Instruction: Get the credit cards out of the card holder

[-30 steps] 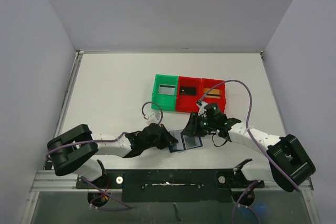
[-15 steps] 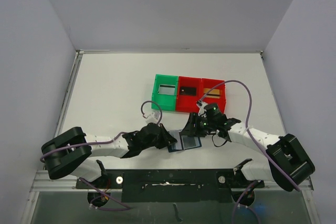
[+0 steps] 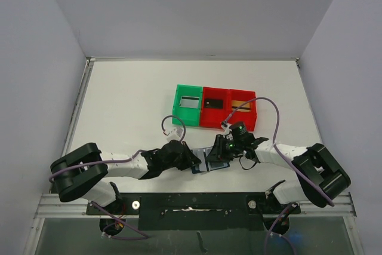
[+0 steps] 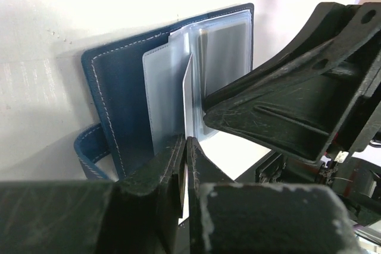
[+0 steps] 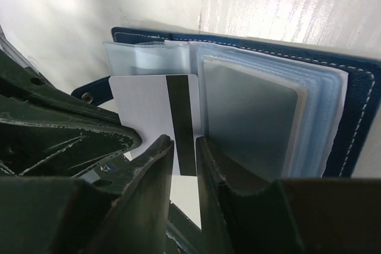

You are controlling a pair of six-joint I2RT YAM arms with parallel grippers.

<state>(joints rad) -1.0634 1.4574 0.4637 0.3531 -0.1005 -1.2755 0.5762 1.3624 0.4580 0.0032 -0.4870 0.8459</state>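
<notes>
White table (image 3: 131, 100): open card holder (image 3: 215, 163), seemingly three trays (image 3: 212, 121)

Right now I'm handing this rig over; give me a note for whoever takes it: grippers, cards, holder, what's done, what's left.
Left gripper: shut, apparently pinching a clear pocket leaf of the dark navy-blue bifold card holder, open on the white table.
Right gripper: astride a white card with a dark stripe, standing among the pockets; grip unconfirmed.
Done: silver-grey card in the green plastic tray, black card in the middle red tray, gold-orange card in the right red tray.
To do: pull the white card; a grey card sits in a pocket.
</notes>
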